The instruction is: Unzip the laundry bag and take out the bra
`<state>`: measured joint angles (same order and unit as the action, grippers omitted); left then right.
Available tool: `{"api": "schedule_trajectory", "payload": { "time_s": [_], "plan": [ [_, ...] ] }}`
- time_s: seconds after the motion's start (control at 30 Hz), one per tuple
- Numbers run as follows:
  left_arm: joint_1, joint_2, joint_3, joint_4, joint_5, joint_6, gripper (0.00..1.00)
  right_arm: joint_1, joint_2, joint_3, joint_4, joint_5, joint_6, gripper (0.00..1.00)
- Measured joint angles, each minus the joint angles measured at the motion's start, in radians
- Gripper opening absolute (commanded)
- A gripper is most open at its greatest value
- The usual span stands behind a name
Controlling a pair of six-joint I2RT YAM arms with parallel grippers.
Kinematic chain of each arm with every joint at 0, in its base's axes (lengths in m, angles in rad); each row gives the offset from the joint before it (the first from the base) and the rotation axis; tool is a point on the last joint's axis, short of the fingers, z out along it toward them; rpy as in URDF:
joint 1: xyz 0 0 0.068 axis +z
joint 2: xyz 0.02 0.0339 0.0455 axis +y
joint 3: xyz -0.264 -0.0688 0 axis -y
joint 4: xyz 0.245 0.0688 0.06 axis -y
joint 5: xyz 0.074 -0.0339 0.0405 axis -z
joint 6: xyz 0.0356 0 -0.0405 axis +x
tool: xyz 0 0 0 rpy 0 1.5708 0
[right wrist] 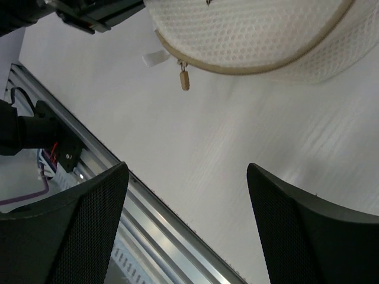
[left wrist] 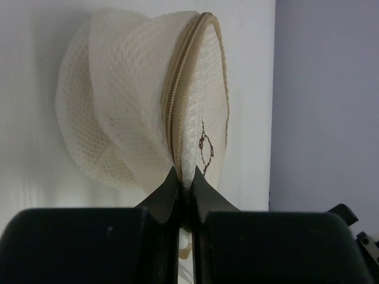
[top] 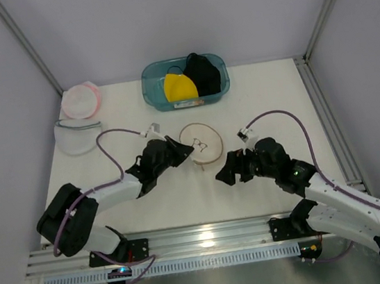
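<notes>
The laundry bag (top: 203,142) is a round cream mesh pouch with a tan zipper rim and a dark centre mark, in the middle of the table. My left gripper (top: 190,152) is shut on its left rim; the left wrist view shows the fingertips (left wrist: 177,184) pinching the mesh edge of the bag (left wrist: 142,118) by the zipper. My right gripper (top: 224,174) is open and empty, just right of and below the bag. The right wrist view shows the bag (right wrist: 254,29) and its tan zipper pull (right wrist: 185,77) hanging from the rim. The bra is hidden.
A teal bin (top: 185,81) at the back holds a yellow garment (top: 179,87) and a black one (top: 203,72). A white-and-pink round pouch (top: 81,100) and a translucent grey-rimmed pouch (top: 77,136) lie at the back left. The metal rail (top: 203,242) runs along the near edge.
</notes>
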<state>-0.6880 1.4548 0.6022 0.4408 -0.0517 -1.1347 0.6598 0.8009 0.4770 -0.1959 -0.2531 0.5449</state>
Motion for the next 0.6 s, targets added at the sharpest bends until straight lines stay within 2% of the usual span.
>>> {"api": "schedule_trajectory", "payload": {
  "time_s": [0.27, 0.37, 0.5, 0.6],
  "plan": [
    [-0.130, -0.076, 0.007, -0.089, -0.106, -0.098, 0.00, 0.206, 0.284, 0.188, 0.013, 0.265, -0.010, 0.81],
    [-0.133, -0.077, 0.013, -0.122, -0.122, -0.120, 0.00, 0.250, 0.368, 0.235, 0.016, 0.332, -0.018, 0.74],
    [-0.133, -0.092, 0.013, -0.164, -0.151, -0.135, 0.00, 0.257, 0.404, 0.247, 0.011, 0.387, -0.019, 0.64],
    [-0.133, -0.118, 0.013, -0.178, -0.171, -0.142, 0.00, 0.263, 0.404, 0.247, 0.001, 0.412, -0.011, 0.63]
  ]
}}
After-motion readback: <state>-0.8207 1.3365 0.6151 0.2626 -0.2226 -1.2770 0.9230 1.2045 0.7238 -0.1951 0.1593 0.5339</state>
